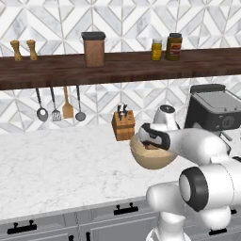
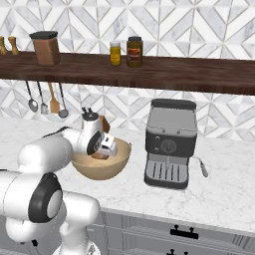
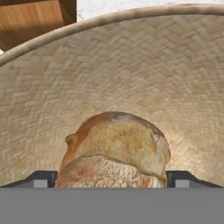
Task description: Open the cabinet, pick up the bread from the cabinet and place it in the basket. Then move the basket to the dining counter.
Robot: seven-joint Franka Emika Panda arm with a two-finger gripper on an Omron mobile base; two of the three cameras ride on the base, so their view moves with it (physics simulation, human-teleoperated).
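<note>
Jaws (image 3: 112,177) stood wide open, straddling the tan-brown crusty bread roll (image 3: 116,151), which lay released inside the round tan woven basket (image 3: 131,74); nothing gripped.

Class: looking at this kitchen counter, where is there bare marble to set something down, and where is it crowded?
Free: the wide marble counter left of the knife block and below the hanging utensils, and the strip right of the coffee machine. Crowded: between the block and the machine, where the basket holds the bread and the open gripper sits inside.
</note>
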